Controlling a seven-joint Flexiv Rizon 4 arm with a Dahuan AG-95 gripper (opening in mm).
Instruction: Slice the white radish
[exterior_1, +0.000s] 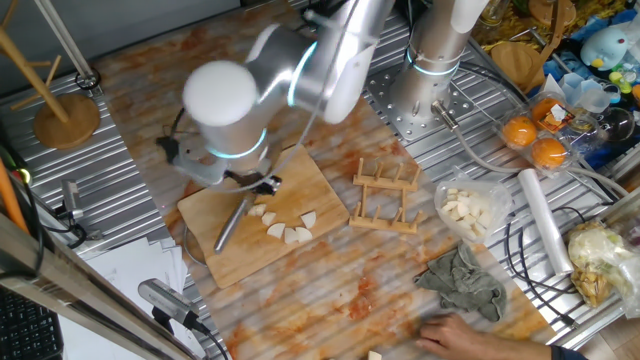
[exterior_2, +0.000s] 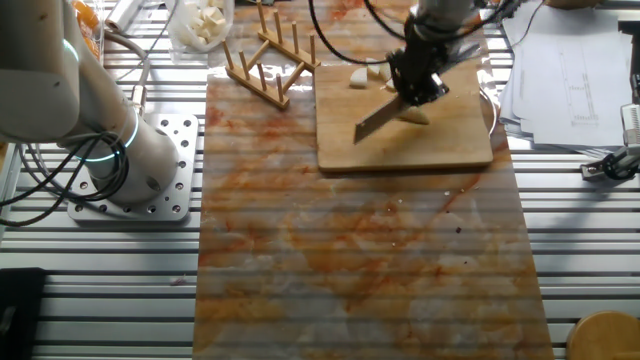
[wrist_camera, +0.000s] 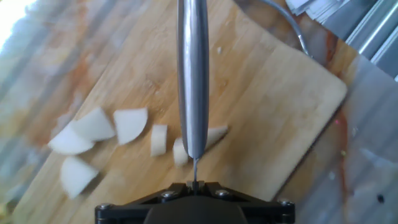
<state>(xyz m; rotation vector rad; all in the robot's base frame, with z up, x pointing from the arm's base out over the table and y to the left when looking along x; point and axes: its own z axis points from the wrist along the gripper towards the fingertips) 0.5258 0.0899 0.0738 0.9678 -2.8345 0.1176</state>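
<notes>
On the wooden cutting board (exterior_1: 262, 228), my claw (exterior_2: 418, 82) is clamped on a knife (wrist_camera: 193, 74) whose blade slants down across the white radish (wrist_camera: 200, 142), resting on the tapered end piece. Several cut slices (wrist_camera: 93, 130) lie just beside the blade, toward the wooden rack (exterior_1: 386, 196). The board sits on the stained tabletop (exterior_2: 350, 260).

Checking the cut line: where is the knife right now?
In the hand view the knife's handle runs down the middle over the cutting board, across the white radish, cut slices lying left.
</notes>
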